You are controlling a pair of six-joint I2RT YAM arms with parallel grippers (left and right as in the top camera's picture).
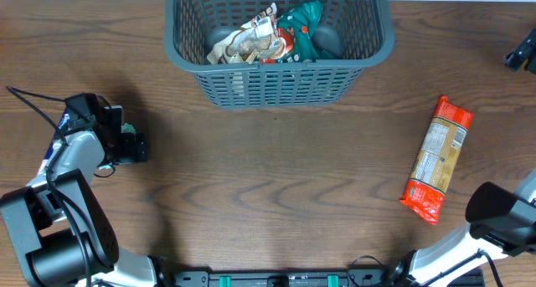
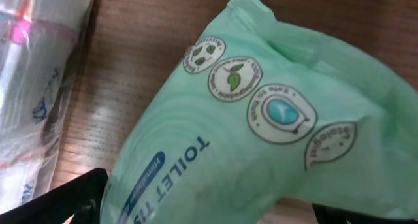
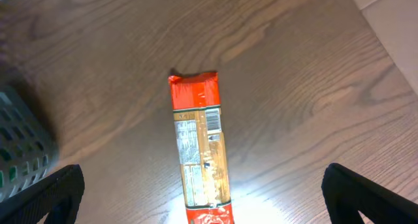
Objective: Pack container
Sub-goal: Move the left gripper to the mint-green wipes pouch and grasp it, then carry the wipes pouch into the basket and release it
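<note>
The container, a dark grey slotted basket, stands at the table's far middle; its corner shows in the right wrist view. A white-and-brown packet and a teal packet lie inside it. A long orange-red packet lies flat at the right. My right gripper hovers over its near end, open, with the packet far below the wide-apart fingers. My left gripper is open at the left. In its wrist view a green toilet tissue pack fills the space between the fingers.
A clear plastic bag lies left of the green pack. A dark object sits at the far right edge. The table edge and pale floor show at the upper right of the right wrist view.
</note>
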